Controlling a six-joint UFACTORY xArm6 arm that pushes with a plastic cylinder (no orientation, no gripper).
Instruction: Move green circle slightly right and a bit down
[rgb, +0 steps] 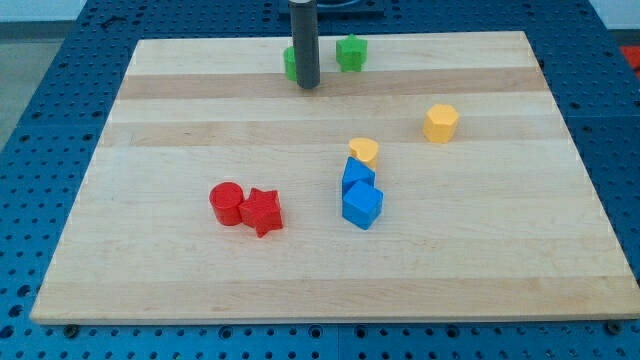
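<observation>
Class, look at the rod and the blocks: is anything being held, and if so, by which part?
Nothing is held; the rod cannot grip. My tip stands in front of the green circle, covering most of it. Whether they touch cannot be told.

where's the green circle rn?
The green circle sits near the view's top edge of the board, centre-left, mostly hidden behind my tip, with the green star just to its right.
</observation>
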